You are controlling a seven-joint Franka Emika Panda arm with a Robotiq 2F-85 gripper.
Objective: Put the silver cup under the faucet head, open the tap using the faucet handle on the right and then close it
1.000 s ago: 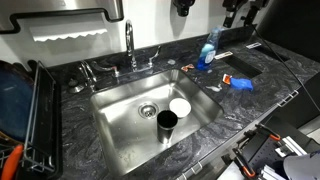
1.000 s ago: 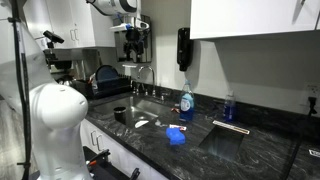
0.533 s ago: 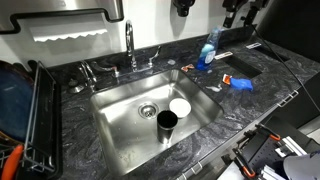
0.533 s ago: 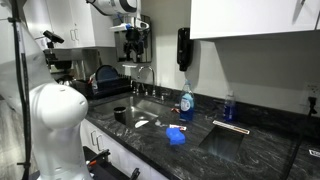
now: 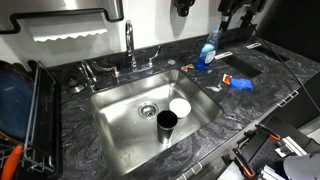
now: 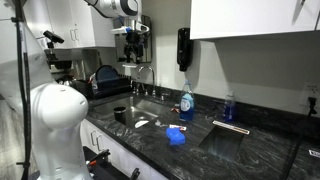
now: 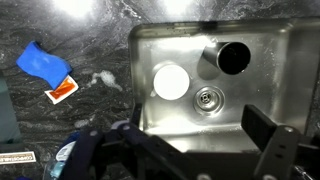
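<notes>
The silver cup [image 5: 167,121] [image 7: 232,57] stands upright in the steel sink [image 5: 120,135], between the drain [image 5: 148,110] and the sink's front edge. The tap [image 5: 130,45] [image 6: 148,75] rises at the back rim. I can pick out its faucet head. The cup is well forward of the tap. The faucet handle [image 5: 150,63] sits just to the right of the tap. My gripper [image 6: 131,42] [image 7: 195,135] hangs high above the sink, open and empty, far from cup and handle.
A white bowl [image 5: 180,106] [image 7: 170,82] sits beside the cup in the sink. A blue bottle [image 5: 208,50] [image 6: 186,100] and a blue cloth [image 5: 240,82] [image 7: 42,62] are on the dark counter to the right. A dish rack [image 5: 20,110] stands left of the sink.
The arm has shifted slightly near the top of the exterior views. The cup, the bowl and the tap have not moved.
</notes>
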